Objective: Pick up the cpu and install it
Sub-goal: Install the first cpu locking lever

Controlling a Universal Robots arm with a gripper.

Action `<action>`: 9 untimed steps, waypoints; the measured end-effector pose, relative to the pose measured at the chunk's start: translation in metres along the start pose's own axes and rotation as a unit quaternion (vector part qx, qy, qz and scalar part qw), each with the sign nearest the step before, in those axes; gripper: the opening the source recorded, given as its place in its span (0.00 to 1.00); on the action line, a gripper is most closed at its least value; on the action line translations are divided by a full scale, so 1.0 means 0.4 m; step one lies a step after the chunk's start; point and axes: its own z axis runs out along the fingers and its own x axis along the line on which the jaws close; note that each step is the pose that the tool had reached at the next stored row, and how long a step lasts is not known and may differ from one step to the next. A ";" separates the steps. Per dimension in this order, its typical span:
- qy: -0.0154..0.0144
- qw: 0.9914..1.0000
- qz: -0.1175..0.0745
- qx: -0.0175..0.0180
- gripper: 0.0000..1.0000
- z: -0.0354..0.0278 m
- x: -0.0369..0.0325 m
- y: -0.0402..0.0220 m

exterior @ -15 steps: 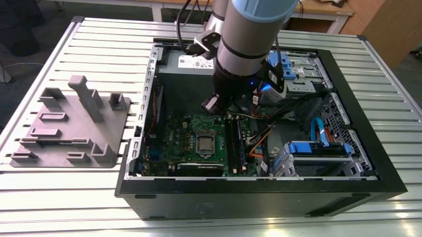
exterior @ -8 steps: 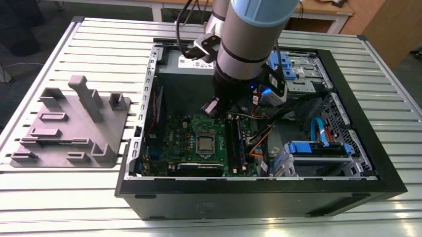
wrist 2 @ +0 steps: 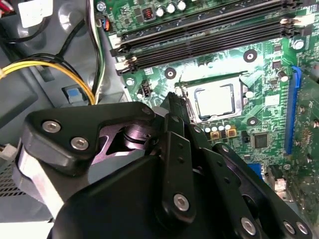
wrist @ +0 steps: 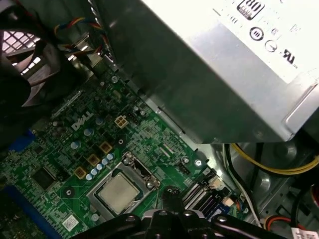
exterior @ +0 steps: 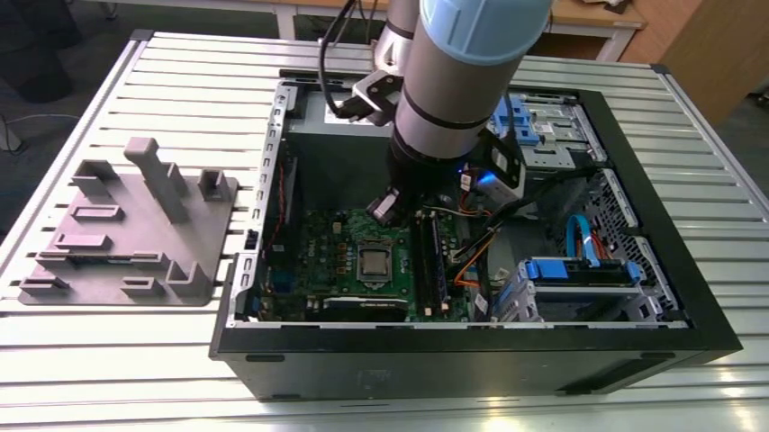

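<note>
Claw (wrist 2: pixel 172 107) beside socketed cpu (wrist 2: pixel 214 101)

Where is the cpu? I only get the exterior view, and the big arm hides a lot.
Observer: In the second wrist view the cpu lies flat in its socket on the green motherboard, with its silver top bare.
Operator: Is the gripper touching it?
Observer: No. In the first wrist view the gripper ends beside the socket, off to one side of the cpu.
Operator: What's hiding behind the arm?
Observer: In the first wrist view, a big silver power supply sits right next to the motherboard.
</note>
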 end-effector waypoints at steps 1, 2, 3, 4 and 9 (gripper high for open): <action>0.000 1.000 0.000 0.000 0.11 0.001 0.002 -0.001; 0.000 1.000 0.000 0.000 0.11 0.003 0.003 -0.003; 0.000 1.000 0.000 0.000 0.11 0.005 0.005 -0.004; 0.000 1.000 0.000 0.000 0.11 0.008 0.007 -0.004; 0.001 1.000 0.001 0.001 0.11 0.017 0.016 -0.004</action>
